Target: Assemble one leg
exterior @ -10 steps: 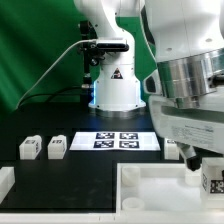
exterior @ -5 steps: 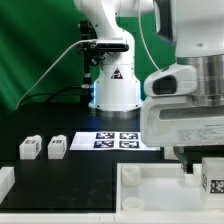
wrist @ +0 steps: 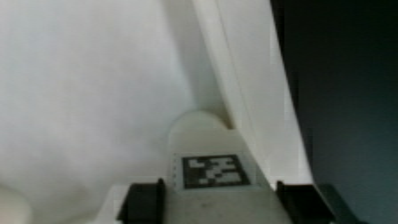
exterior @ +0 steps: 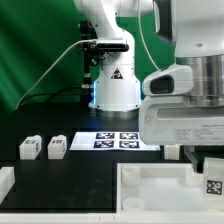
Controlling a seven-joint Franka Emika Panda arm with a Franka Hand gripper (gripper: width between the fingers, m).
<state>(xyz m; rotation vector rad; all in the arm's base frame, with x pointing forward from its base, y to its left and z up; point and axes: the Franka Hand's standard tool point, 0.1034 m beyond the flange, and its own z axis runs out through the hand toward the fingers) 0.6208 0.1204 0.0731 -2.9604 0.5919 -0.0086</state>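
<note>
My gripper (exterior: 212,170) is at the exterior view's lower right, closing on a leg (exterior: 213,184), a small white block with a black-and-white tag. The leg stands at the right end of the large white panel (exterior: 150,190). In the wrist view the leg (wrist: 214,165) sits between my two dark fingers (wrist: 139,203), and my gripper (wrist: 222,205) is just above the panel's white surface (wrist: 89,100) beside its raised rim (wrist: 244,80). Two more legs (exterior: 29,148) (exterior: 57,146) lie on the black table at the exterior view's left.
The marker board (exterior: 115,140) lies flat mid-table in front of the arm's base (exterior: 115,90). A white part (exterior: 5,181) sits at the lower left edge. A small white piece (exterior: 172,152) shows partly behind my gripper body.
The gripper has turned in place over the panel's right end. In the last half second the leg has stayed at the same height.
</note>
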